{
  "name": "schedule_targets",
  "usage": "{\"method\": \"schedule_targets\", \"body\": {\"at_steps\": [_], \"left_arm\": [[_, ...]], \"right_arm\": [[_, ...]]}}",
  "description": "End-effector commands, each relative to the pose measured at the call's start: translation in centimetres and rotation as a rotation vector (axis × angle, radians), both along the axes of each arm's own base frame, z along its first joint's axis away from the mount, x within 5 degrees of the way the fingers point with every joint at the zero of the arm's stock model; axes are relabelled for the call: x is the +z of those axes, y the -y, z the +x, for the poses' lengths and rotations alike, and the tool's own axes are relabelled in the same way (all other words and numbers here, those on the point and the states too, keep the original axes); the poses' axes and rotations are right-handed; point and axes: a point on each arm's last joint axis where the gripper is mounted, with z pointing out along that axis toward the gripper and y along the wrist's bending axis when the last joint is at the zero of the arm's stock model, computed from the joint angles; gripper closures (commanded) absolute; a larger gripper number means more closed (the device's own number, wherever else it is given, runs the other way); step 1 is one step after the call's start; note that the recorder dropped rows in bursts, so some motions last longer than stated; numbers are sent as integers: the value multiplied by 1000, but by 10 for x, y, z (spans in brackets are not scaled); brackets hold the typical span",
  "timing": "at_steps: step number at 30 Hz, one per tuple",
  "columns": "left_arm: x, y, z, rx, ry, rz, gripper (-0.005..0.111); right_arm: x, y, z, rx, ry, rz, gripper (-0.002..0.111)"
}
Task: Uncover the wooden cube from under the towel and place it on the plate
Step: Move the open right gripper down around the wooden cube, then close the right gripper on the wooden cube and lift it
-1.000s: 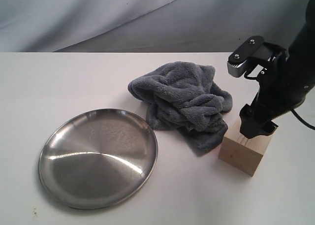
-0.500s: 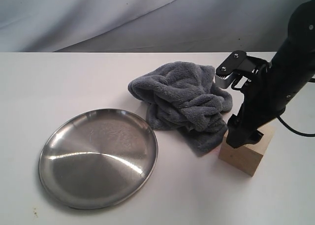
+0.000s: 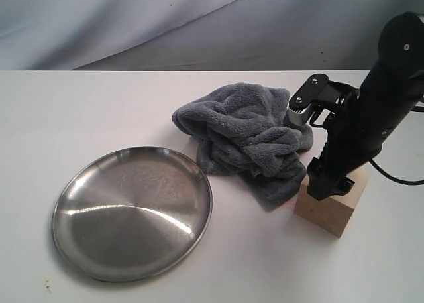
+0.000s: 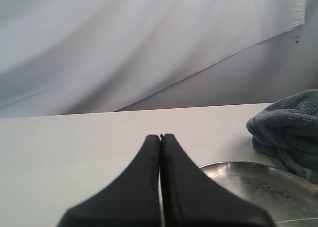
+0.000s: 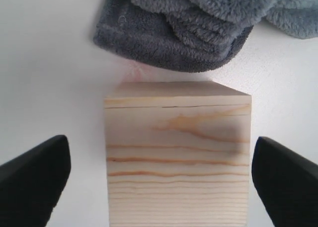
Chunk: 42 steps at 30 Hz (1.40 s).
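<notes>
White tabletop point(image 3: 79, 111); creased grey-white cloth backdrop point(image 3: 165, 18) behind.

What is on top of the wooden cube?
Nothing lies on the wooden cube; the open right gripper hangs above it. The towel lies beside it. The cube's underside is hidden.

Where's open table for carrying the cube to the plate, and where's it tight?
Bare table runs from the wooden cube to the plate, itself empty, below the towel in the exterior view; more lies left of the towel. Tight: towel close beside the cube.
</notes>
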Motion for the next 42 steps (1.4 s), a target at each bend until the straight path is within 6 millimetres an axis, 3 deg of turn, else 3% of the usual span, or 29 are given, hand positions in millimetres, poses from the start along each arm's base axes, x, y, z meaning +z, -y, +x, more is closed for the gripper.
{"method": "schedule_targets", "body": {"at_steps": [1,15,29,42], "left_arm": [[-1,0,0,-5,2,-5,107],[-1,0,0,-5,2,-5,107],[-1,0,0,-5,2,-5,107],[-1,0,0,-5,2,-5,107]], "right_arm": [[-1,3,1,-4,7,-9,18],[-3,3,5,-7,27,-8,18],[-58,0,12,-46,-128,-74,18],[-58,-2,10,-100,-155,-64,18]]}}
